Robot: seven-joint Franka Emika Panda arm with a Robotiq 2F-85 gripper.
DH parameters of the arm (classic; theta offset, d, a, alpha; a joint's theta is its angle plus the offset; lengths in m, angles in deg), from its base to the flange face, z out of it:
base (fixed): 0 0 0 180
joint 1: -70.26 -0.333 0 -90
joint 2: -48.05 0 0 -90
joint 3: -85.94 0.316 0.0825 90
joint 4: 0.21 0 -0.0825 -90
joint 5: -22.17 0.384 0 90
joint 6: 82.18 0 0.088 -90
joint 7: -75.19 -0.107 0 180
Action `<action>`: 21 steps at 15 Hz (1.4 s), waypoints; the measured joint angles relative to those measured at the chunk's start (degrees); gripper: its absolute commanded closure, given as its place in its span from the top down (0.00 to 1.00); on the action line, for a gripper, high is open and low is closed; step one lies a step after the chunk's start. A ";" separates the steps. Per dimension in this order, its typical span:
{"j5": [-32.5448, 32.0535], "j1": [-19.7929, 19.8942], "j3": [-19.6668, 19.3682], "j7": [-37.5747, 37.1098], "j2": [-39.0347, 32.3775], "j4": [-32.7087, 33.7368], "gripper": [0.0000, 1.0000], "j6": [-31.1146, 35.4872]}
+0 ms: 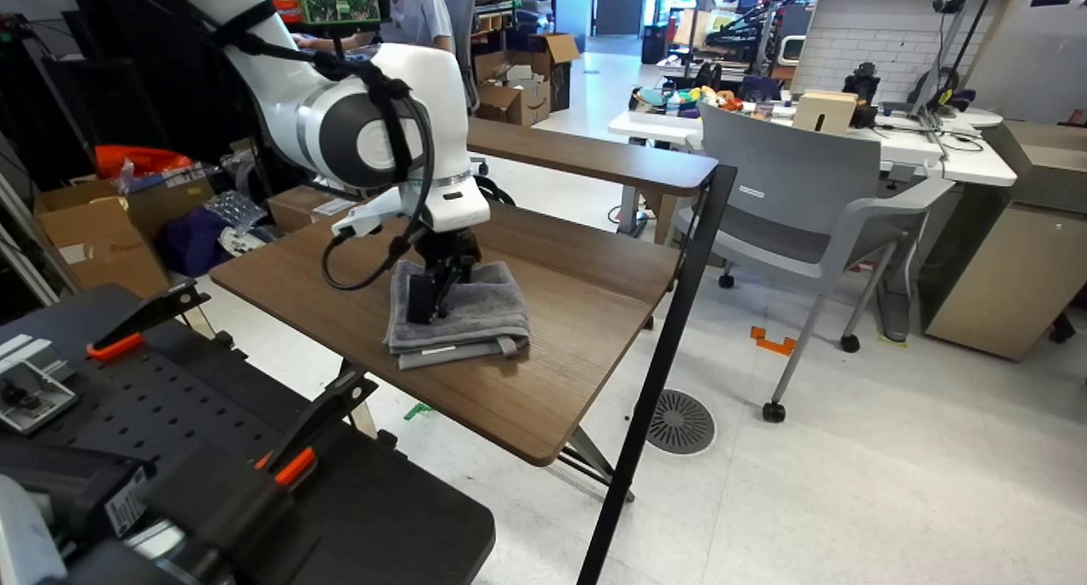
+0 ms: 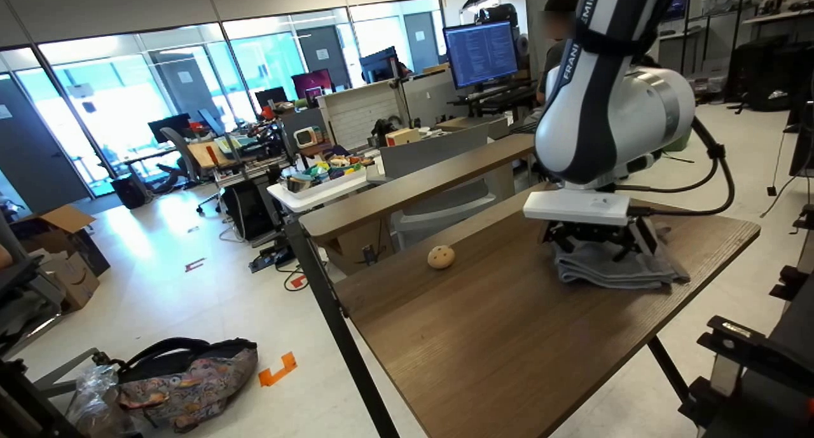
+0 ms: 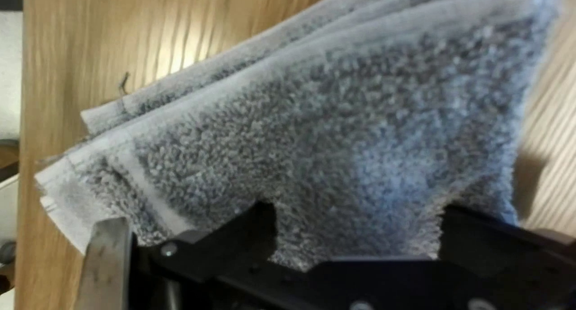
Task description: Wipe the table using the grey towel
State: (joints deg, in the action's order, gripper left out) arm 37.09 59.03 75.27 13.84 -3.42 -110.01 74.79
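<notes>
While wide-jawed — end effector [image 3: 357,211] on grey towel [image 3: 310,121].

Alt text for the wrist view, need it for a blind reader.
Black robot gripper, jaws open, at the bottom of the frame, over a folded grey towel that fills much of the view. Wood-grain table shows at the top and both sides.

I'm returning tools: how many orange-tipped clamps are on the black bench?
2 in an exterior view, on the edge of the black bench facing the table: the far clamp near its corner, the near clamp lower in the picture. Blurred gear may hide others.
</notes>
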 measured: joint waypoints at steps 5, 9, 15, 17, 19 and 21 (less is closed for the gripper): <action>0.01 -1.64 8.43 3.84 0.46 -0.02 1.00 2.02; 0.05 -3.28 12.65 5.09 0.11 -0.02 1.00 5.25; 2.43 -3.06 12.35 3.97 -1.32 2.76 1.00 6.44; 4.86 -0.41 12.28 3.69 -2.08 4.38 1.00 6.38; 6.73 3.38 12.39 3.83 -2.55 5.65 1.00 5.83; 7.08 7.07 12.44 4.70 -2.54 6.37 1.00 3.79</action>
State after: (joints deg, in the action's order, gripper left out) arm 44.17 66.10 87.71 18.55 -5.96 -103.64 78.58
